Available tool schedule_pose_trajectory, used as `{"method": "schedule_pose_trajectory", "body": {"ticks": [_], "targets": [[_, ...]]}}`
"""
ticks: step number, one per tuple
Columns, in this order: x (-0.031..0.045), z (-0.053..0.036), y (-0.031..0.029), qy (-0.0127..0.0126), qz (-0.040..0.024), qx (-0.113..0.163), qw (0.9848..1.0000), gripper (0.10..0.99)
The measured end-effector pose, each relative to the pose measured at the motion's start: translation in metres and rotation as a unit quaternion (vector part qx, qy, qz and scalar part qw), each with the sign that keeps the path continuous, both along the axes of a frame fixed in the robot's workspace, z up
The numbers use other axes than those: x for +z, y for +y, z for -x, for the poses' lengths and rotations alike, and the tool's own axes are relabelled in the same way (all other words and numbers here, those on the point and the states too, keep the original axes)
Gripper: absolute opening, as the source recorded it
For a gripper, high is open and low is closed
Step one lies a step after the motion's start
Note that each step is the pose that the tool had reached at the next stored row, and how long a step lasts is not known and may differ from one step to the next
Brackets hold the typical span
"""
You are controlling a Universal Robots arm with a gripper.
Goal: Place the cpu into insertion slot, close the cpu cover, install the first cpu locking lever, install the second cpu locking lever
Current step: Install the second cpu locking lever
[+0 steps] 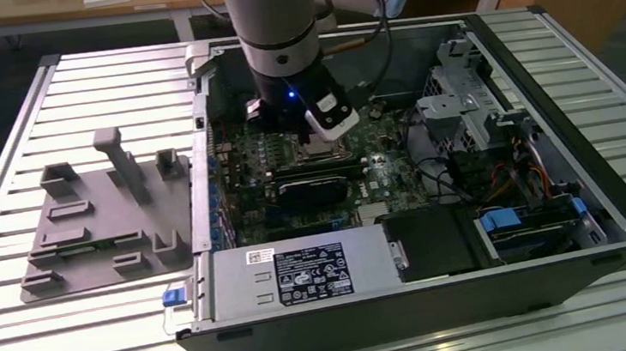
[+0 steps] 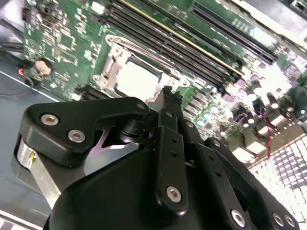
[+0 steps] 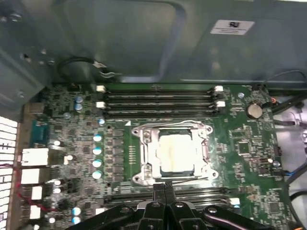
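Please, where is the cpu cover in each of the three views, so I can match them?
Exterior view: the cpu cover lies on the motherboard, just under the end effector.
First wrist view: around the cpu, beyond the fingertips.
Second wrist view: the frame beyond the fingertips.
Shared landmark: the long memory slots beside the socket.

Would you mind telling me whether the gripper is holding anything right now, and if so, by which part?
Nothing is held: the gripper has its fingers closed together and empty, just beside the cpu cover, with the cpu already seated beneath it.

Silver-and-black robot arm [image 1: 276, 32]
Pale blue joint caps, black cables, black gripper [image 2: 168, 96] links with silver screws, blue light.
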State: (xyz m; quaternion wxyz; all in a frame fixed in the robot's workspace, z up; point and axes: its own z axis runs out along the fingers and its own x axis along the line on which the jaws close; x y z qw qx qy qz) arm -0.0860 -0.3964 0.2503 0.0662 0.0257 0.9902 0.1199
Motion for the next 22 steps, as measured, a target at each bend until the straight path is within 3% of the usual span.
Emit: {"method": "schedule_pose_trajectory", "body": {"ticks": [9, 14, 19, 22], "targets": [[0.0000, -0.0199, 0.0025, 0.0000, 0.0112, -0.005, 0.9999, 0.102], [-0.0002, -0.0286, 0.0071, 0.0000, 0.0156, -0.006, 0.9999, 0.102], [-0.0004, -0.0325, 0.0139, -0.0001, 0.0310, -0.006, 0.9995, 0.102], [-0.0005, -0.0332, 0.0192, -0.0001, 0.0370, -0.006, 0.9993, 0.102]]}}
